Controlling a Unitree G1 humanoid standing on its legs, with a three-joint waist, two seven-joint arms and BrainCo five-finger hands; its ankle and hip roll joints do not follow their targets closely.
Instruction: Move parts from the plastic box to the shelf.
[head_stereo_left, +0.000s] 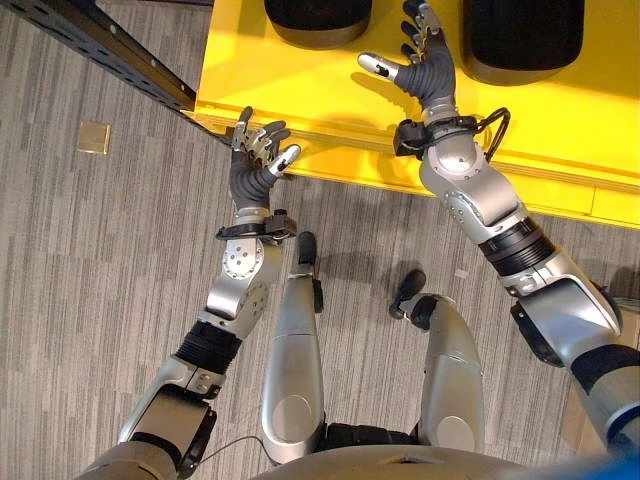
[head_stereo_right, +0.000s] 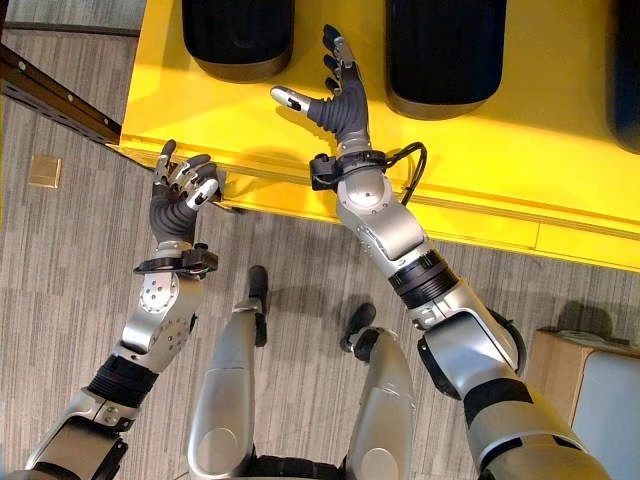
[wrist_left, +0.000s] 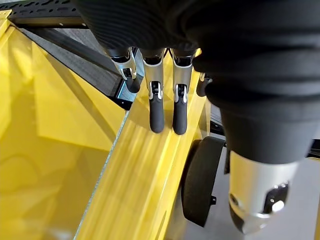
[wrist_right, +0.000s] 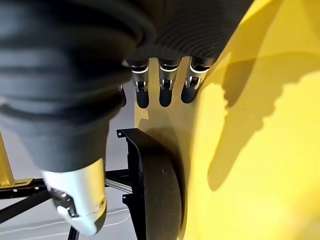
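Hands first: both are raised over a big yellow plastic box (head_stereo_left: 330, 120), and neither holds anything. The left hand (head_stereo_left: 256, 160) hangs at the box's near rim by its left corner, fingers loosely bent and spread, clear of each other; its wrist view shows the straight dark-tipped fingers (wrist_left: 156, 112) lying along the yellow rim, perhaps resting on it, though contact is hard to judge from there. The right hand (head_stereo_left: 425, 62) reaches further in over the yellow floor of the box, fingers fanned wide and thumb stuck out toward the left, palm empty.

Parts to be moved look to be the black, rounded tyre-like pieces standing in the box beyond the hands. One black part (head_stereo_left: 318, 22) sits ahead and left of the right hand, another black part (head_stereo_left: 522, 40) ahead and to its right, so the open hand points into the gap between the two, near both but touching neither. Each piece stands on edge, its long axis running away from the robot, roughly square to the box rim. The right wrist view shows one dark rounded edge (wrist_right: 160, 200) close under that hand's fingers.

The right hand is plainly the nearer; the left is well short of either piece. A dark metal frame rail (head_stereo_left: 100, 45), possibly the shelf, runs off at the upper left beside the box, over grey striped floor (head_stereo_left: 80, 260).
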